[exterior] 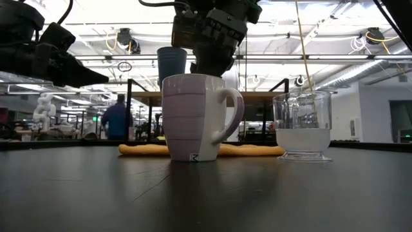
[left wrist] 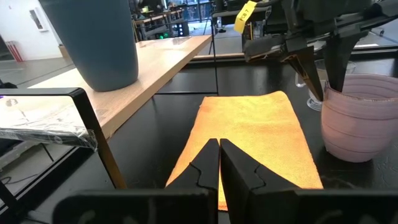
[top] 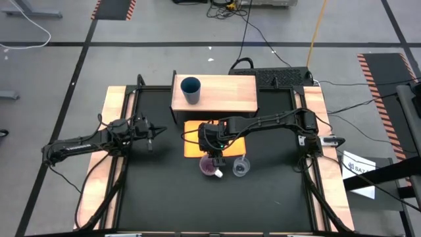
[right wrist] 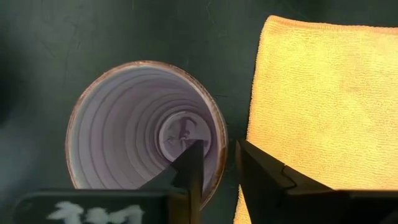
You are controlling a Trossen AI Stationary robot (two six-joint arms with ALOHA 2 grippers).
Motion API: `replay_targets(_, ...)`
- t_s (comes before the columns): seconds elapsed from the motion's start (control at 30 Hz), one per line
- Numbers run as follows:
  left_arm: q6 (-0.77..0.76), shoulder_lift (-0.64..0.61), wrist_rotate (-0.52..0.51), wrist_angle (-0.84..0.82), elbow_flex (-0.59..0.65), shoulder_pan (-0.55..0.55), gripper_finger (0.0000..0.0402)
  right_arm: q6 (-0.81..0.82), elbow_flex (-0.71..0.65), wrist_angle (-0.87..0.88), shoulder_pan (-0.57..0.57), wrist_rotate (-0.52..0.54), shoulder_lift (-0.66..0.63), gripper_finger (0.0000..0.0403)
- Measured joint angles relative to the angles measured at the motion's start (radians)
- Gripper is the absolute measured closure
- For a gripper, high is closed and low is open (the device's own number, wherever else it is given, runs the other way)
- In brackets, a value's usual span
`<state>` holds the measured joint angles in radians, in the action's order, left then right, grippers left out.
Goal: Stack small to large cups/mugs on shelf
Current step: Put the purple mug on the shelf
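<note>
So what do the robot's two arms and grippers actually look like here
Both arms are black and slender, jointed, with black cables running along them. The left arm ends in a left gripper with two dark, matte fingers that taper to a point. The right arm carries a blocky black wrist; the right gripper has flat dark fingers, with faint white lettering on its base.

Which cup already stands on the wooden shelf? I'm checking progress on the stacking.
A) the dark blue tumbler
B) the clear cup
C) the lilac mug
A: the dark blue tumbler stands on the shelf, while the lilac mug and clear cup sit on the black tabletop.
</note>
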<state>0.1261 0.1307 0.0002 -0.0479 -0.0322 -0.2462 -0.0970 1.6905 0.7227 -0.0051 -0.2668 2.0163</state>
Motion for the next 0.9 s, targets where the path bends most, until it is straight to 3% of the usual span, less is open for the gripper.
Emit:
replay_targets(0.33, -0.004, 0.000, 0.000, 0.000, 0.000, 0.000, 0.0385, -0.017, 0.000, 0.001, 0.000, 0.005, 0.000, 0.0392)
replay_targets(0.63, -0.005, 0.000, 0.001, 0.000, 0.000, 0.000, 0.0385, -0.023, 0.004, 0.009, 0.000, 0.003, 0.000, 0.0393)
replay_targets(0.9, -0.012, 0.000, 0.002, 0.000, 0.000, 0.000, 0.0385, -0.047, 0.122, 0.103, 0.007, 0.013, -0.002, 0.0394)
